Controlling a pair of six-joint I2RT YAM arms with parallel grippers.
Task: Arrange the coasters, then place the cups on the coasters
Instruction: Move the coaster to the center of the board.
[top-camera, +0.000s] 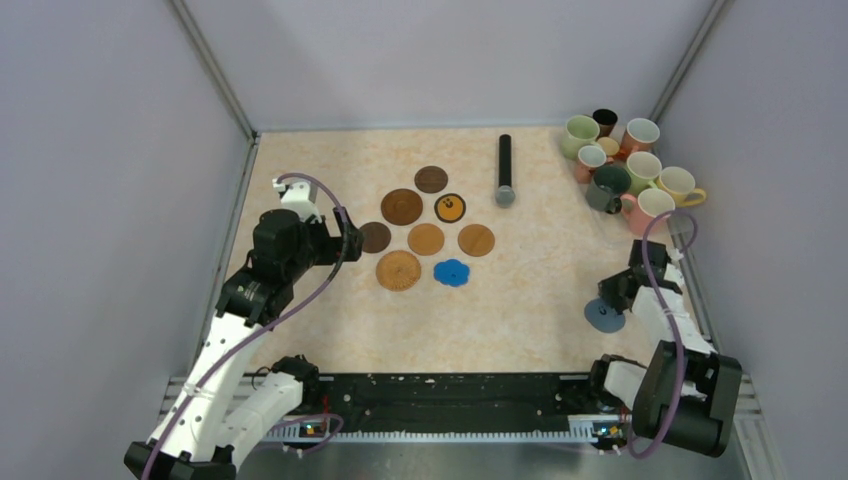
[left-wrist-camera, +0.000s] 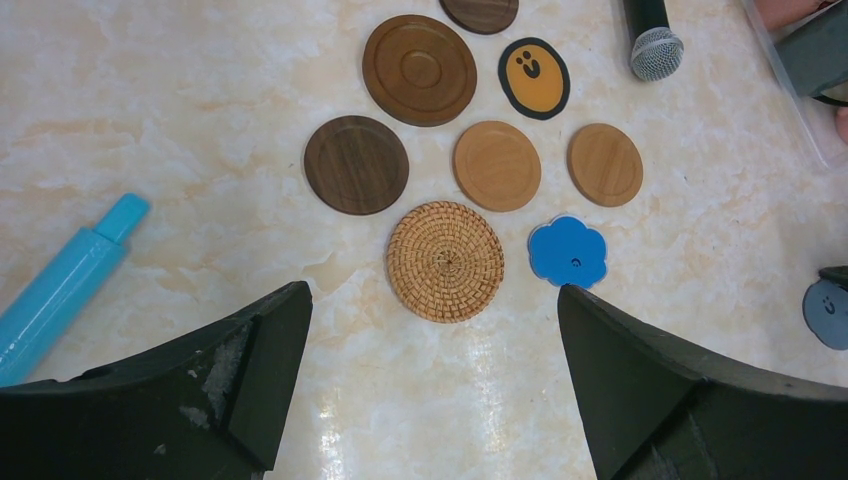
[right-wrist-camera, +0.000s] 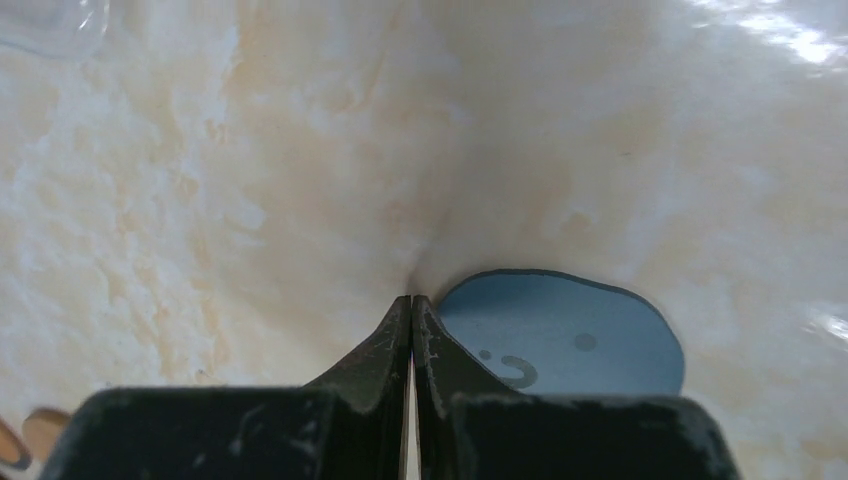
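The table (top-camera: 520, 320) is a glossy, beige, marble-patterned slab; read it from above as a clock face.

The left gripper (left-wrist-camera: 432, 292) hangs at about 9 o'clock with its black fingers spread as wide as they go and nothing between them. The right gripper (right-wrist-camera: 411, 300) is low at 4 o'clock, its wedge-shaped fingers pressed tip to tip with nothing pinched.

The cups (top-camera: 625, 165) crowd together at 2 o'clock. They are glazed ceramic mugs with handles: pale green, dark green, pink, yellow and dark brown, mostly white inside.

A black microphone (top-camera: 505, 170) with a grey mesh head lies at 1 o'clock. In the left wrist view, a smooth light-blue plastic cylinder (left-wrist-camera: 60, 290) lies to the left.

Eight of the coasters form a cluster left of centre around a plain tan wooden disc (top-camera: 426, 239).
- At its 11 o'clock: the biggest, a brown wooden disc (top-camera: 401, 207) turned with rings.
- At 7: a round woven rattan mat (top-camera: 399, 270).
- At 9: a dark walnut disc (top-camera: 375, 237).
- At 3: a second tan disc (top-camera: 476, 240).
- At 12: a small dark disc (top-camera: 431, 179).
- At 1: a black-rimmed orange oval (top-camera: 450, 207).
- At 5: a blue flower shape (top-camera: 452, 272).

A flat grey-blue coaster (right-wrist-camera: 570, 335) lies just beside the right gripper's tips.
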